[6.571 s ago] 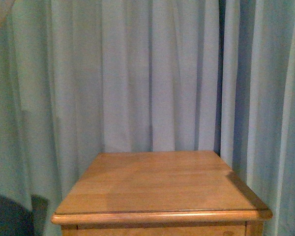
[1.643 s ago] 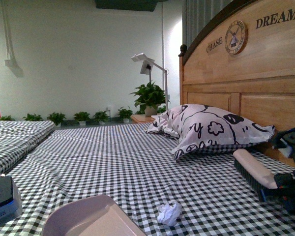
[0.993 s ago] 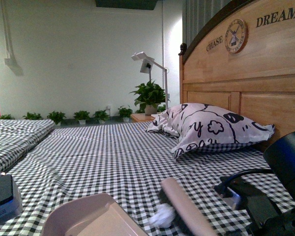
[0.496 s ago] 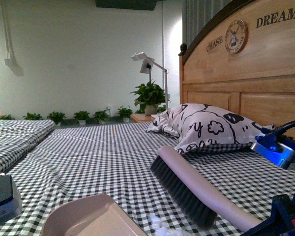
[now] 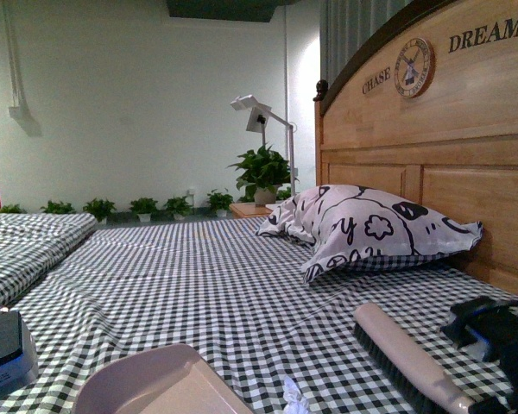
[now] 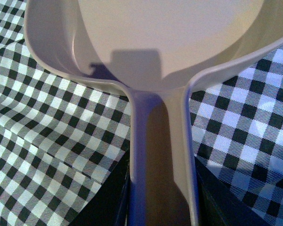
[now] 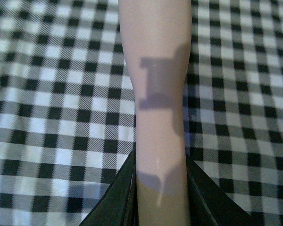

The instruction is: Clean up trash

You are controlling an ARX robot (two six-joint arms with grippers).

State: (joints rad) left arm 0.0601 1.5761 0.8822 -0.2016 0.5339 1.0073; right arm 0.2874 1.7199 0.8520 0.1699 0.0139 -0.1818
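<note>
The trash (image 5: 292,397), a wrinkled white paper wad, lies on the black-and-white checked bedsheet (image 5: 198,285) at the front view's lower edge, just beside the rim of the smooth beige plastic dustpan (image 5: 155,384). The dustpan's shallow scoop looks bare inside. The left gripper (image 6: 161,197) clasps the dustpan's grooved handle between dark fingers. The right gripper (image 7: 161,197) clamps the pale rounded handle of the dark-bristled brush (image 5: 410,358), which rests low over the sheet
</note>
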